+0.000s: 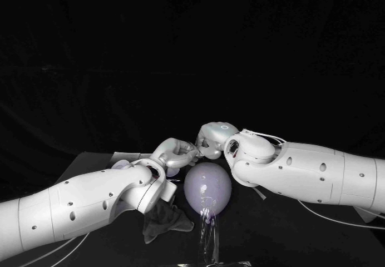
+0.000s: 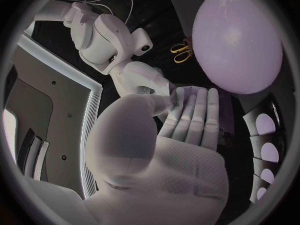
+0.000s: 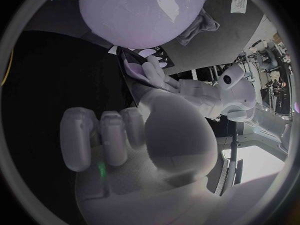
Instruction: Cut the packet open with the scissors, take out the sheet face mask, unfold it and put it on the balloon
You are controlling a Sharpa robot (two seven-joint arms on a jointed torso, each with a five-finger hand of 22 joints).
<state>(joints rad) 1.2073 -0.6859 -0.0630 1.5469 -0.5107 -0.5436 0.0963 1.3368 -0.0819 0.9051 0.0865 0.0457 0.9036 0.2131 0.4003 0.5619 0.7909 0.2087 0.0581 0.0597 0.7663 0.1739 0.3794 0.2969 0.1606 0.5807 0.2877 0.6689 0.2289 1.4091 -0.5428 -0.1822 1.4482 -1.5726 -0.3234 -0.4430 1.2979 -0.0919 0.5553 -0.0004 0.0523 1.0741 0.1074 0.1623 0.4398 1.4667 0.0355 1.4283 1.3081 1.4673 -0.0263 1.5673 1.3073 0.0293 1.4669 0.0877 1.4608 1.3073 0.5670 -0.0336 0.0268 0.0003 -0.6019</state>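
A pale lilac balloon [image 1: 207,188] [image 2: 236,37] [image 3: 142,12] stands on a clear stem [image 1: 210,233] at the table's middle. Both hands meet just behind and above it. My left hand [image 1: 178,153] [image 2: 187,120] [image 3: 159,77] has its fingers straight and together, with the thumb alongside. A lilac flat piece, apparently the packet [image 3: 133,66], sits at its fingertips. My right hand [image 1: 215,139] [image 2: 140,82] [image 3: 119,140] is close beside it, fingers curled in, with the packet's edge pinched in them. Yellow-handled scissors [image 2: 181,52] lie on the table to the right of the balloon.
A dark grey cloth [image 1: 164,219] [image 3: 200,22] lies crumpled on the table under my left forearm. A dark flat item with pale oval shapes [image 1: 120,165] [image 2: 267,150] [image 3: 152,52] sits by my left wrist.
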